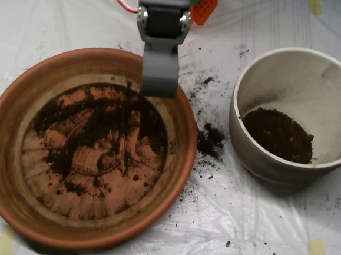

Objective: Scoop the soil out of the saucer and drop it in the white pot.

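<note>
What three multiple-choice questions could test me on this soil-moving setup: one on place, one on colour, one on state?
1. Where does the gripper hang?
A. over the saucer's far rim
B. inside the white pot
C. on the tape

2. What colour is the saucer?
A. blue
B. orange-brown
C. black

3. How is the white pot?
A. overturned
B. brim-full
C. holding a small heap of soil

Answers: 1 A, its grey body crosses that rim. 2 B, terracotta shows all round. 3 C, a dark mound sits low inside, pale wall above.
</note>
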